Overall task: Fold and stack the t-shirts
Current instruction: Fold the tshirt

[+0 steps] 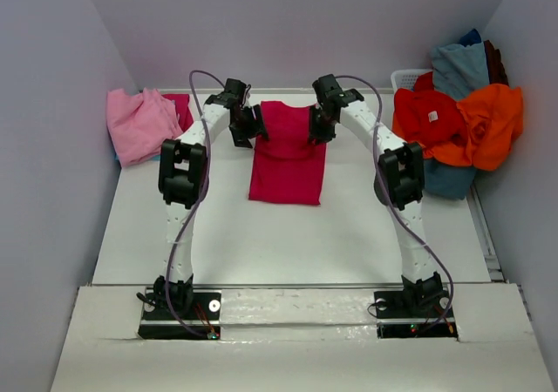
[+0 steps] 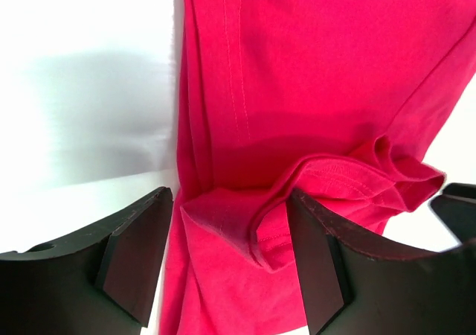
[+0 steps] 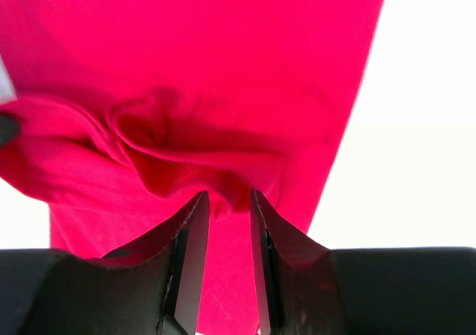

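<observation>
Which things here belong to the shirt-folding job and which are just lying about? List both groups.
Part of the job:
- crimson shirt
- pink shirt
- red shirt
- orange shirt
- grey-blue shirt
- teal shirt
- left tool
- right tool

Just there:
- white basket
- table

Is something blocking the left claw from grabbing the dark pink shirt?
No, nothing visible is in the way. The left gripper is open, with a bunched fold of the crimson t-shirt right between its fingers, lying on the white table.
</observation>
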You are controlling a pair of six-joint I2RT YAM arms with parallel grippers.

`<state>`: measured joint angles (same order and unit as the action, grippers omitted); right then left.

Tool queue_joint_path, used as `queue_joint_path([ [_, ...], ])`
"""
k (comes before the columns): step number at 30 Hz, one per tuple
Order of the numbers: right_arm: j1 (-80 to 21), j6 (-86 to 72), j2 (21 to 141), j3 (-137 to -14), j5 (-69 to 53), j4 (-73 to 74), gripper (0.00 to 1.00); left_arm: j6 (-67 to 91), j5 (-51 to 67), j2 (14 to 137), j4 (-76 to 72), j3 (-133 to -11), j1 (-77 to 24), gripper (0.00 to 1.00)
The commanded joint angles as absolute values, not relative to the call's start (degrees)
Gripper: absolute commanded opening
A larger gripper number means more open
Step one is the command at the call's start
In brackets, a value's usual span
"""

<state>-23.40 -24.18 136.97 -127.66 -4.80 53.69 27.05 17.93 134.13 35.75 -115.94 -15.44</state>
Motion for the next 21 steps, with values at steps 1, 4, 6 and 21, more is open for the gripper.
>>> queue_joint_path([
  [1, -21.8, -23.9, 135.1, -133.9, -1.6, 53.5, 0.36, 26.8, 17.9, 134.3, 35.1, -120.1, -15.1, 0.73],
  [4, -21.3, -24.0, 135.8, -135.4, -1.6, 54.1, 0.37, 26.9, 18.1, 134.8, 35.2, -120.7, -14.6, 0.73],
  [6, -21.3, -24.2, 135.6, -134.8, -1.3, 54.1, 0.38, 27.0, 18.1, 135.1, 35.2, -121.0, -14.6, 0.73],
  [21, -21.3, -25.7, 126.0, -118.1, -6.2, 52.4, 0.37, 25.3, 15.8, 124.1, 35.2, -108.4, -14.1, 0.73],
])
